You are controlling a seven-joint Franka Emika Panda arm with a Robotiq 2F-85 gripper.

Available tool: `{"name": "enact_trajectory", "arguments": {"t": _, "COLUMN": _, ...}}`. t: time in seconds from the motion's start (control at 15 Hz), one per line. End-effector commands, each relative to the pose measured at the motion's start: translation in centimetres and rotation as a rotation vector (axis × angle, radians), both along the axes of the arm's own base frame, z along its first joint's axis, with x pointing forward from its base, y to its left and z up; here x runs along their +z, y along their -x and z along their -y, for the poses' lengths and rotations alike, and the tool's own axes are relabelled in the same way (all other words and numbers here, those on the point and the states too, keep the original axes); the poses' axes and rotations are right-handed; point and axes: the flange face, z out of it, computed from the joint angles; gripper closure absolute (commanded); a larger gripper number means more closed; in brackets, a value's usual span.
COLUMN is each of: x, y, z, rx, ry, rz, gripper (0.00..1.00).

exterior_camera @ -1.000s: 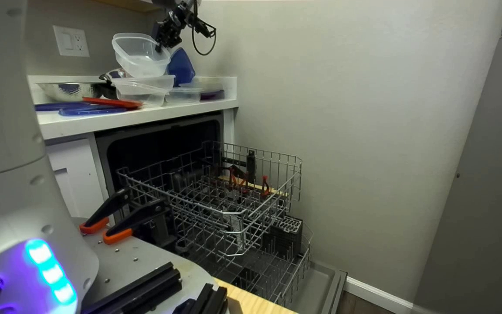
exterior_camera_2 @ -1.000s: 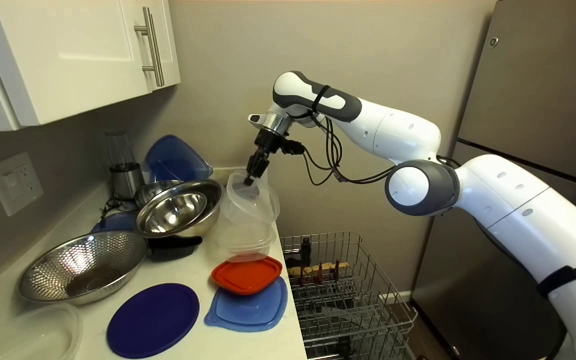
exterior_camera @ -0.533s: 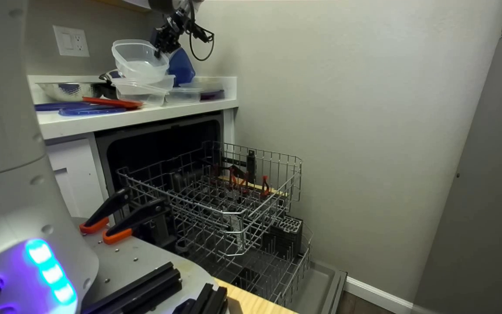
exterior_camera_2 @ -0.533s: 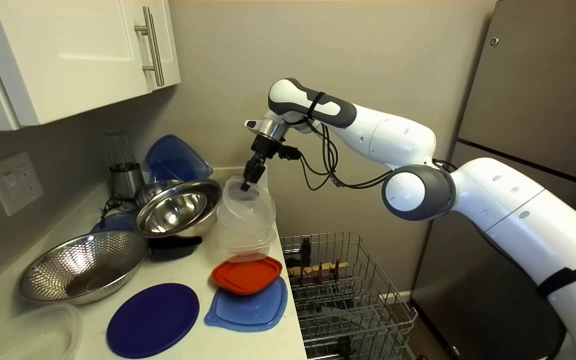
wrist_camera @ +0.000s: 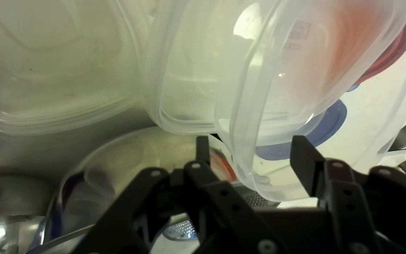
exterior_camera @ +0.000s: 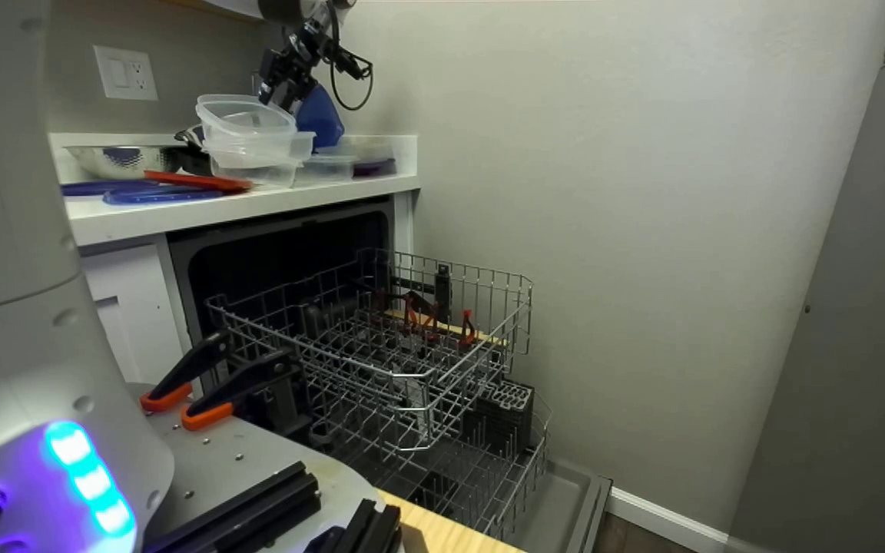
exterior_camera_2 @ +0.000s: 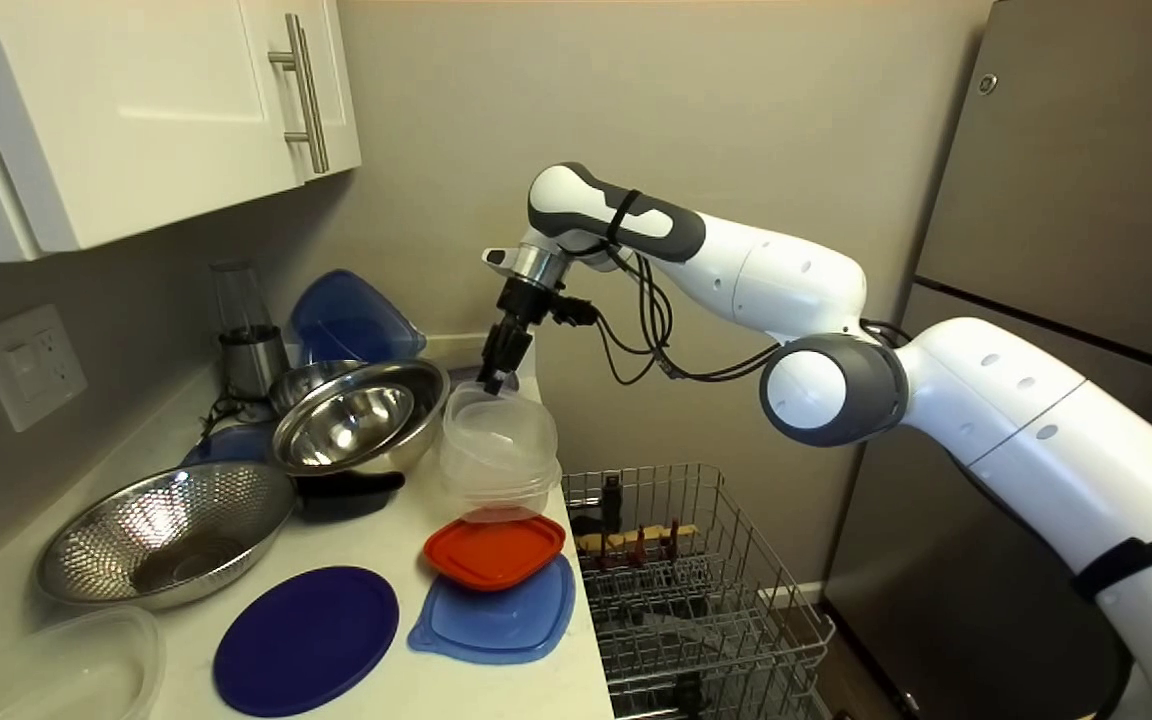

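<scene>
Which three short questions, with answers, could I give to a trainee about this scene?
1. Near the top clear container, does the gripper stand open or shut?
2. Choose: the upper dishwasher rack is (a) pushed in; (b) pulled out.
3. Fill in: in an exterior view, the red lid partly covers the ____ lid.

Key: 1. open; 2. b; 3. light-blue lid.

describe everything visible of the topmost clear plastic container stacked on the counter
The topmost round-cornered clear plastic container is colourless and see-through, with a lipped rim and an open, lidless top. It rests, seemingly slightly tilted, on other clear plastic containers stacked on the white countertop. In the wrist view, its rim shows between the open jaws of the black two-fingered tool; whether they touch it cannot be told.
</scene>
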Motion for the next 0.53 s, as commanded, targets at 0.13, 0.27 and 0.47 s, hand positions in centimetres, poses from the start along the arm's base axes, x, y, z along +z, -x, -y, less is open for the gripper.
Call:
{"name": "enact_trajectory", "arguments": {"t": 0.13, "x": 1.9, "y": 0.3, "z": 0.7, "rx": 0.0, "ry": 0.023, "rz": 0.003, "gripper": 0.01}}
{"name": "enact_trajectory", "arguments": {"t": 0.27, "x": 2.9, "y": 0.5, "z": 0.9, "rx": -0.004, "ry": 0.027, "rz": 0.014, "gripper": 0.0}}
{"name": "enact_trajectory", "arguments": {"t": 0.47, "x": 4.6, "y": 0.9, "z": 1.4, "rx": -0.006, "ry": 0.025, "rz": 0.03, "gripper": 0.0}}
